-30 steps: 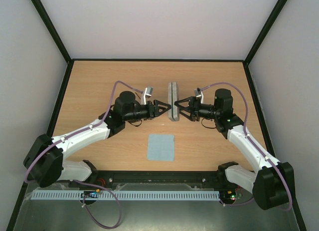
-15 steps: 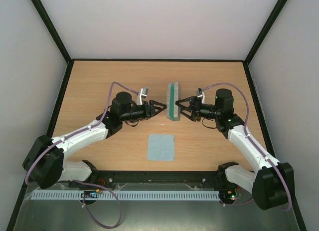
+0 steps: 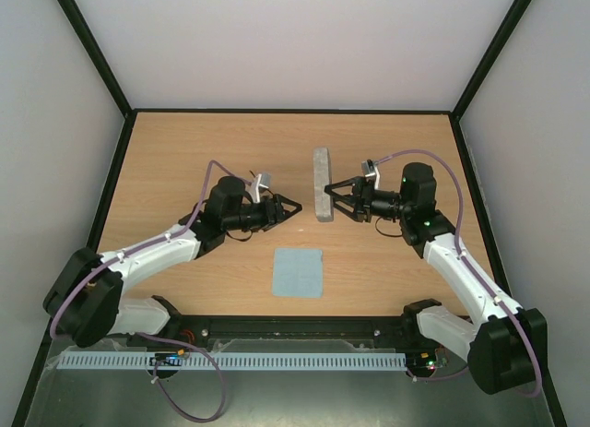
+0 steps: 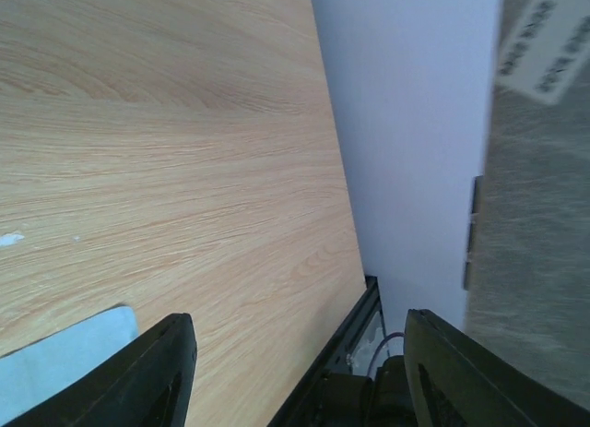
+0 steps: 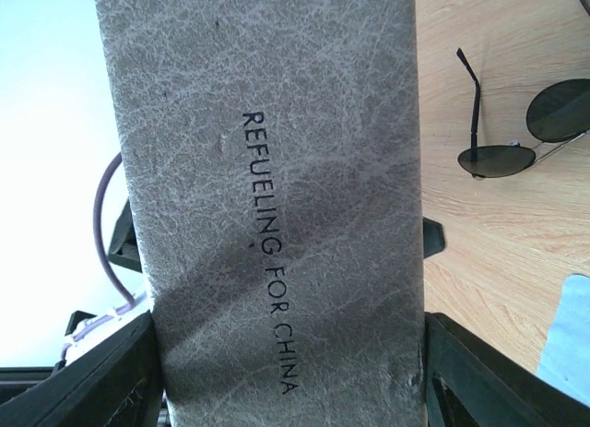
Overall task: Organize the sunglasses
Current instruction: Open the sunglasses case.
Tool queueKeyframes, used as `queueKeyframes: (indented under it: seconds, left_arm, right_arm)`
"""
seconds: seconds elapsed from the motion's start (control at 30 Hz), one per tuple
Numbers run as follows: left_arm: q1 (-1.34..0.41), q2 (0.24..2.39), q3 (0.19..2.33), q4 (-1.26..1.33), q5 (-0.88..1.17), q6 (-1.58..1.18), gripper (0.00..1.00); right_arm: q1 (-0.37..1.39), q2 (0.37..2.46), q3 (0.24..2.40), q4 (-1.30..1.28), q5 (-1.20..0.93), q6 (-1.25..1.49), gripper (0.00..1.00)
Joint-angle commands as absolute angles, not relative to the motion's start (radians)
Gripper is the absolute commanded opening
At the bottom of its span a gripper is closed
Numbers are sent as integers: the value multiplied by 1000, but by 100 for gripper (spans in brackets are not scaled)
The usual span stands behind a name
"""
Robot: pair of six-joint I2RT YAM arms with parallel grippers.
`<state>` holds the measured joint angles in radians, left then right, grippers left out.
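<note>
Left gripper (image 3: 291, 207) fingers (image 4: 157, 376) wide apart, holding nothing. Right gripper (image 5: 288, 381) fingers (image 5: 111, 381) spread wide, clamped across the grey case (image 5: 277, 169). Sunglasses (image 5: 525, 132) lie apart on the table (image 3: 184, 150).

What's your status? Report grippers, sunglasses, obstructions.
Left gripper open, empty. Right gripper clamps the case. Sunglasses on table beyond the case, not inside. Case stands in between.

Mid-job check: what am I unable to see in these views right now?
- Sunglasses: absent from the top view, probably under the left arm; the right wrist view cuts one lens at its edge.
- Case interior: looks closed, contents hidden in every view.
- Label, left wrist view: too blurred to read.
- Cloth: only a corner shows in each wrist view.
</note>
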<state>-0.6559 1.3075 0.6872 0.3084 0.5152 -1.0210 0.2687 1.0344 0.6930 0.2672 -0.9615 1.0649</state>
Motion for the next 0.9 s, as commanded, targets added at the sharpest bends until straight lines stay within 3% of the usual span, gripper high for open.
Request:
queueKeyframes:
  seconds: [0.0,0.33,0.87]
  left_arm:
    - [-666,1243,755,266,521,-1017,66]
    - [-733,1231,859,197,480,-1007,73]
    - [-787,1355,954,92,417,-939,73]
  right_arm:
    - [269,1033,711,268,-974,1027,17]
    - [269,1049,719,194,-937,961,18]
    - [270,1071,771,15,-866,829,18]
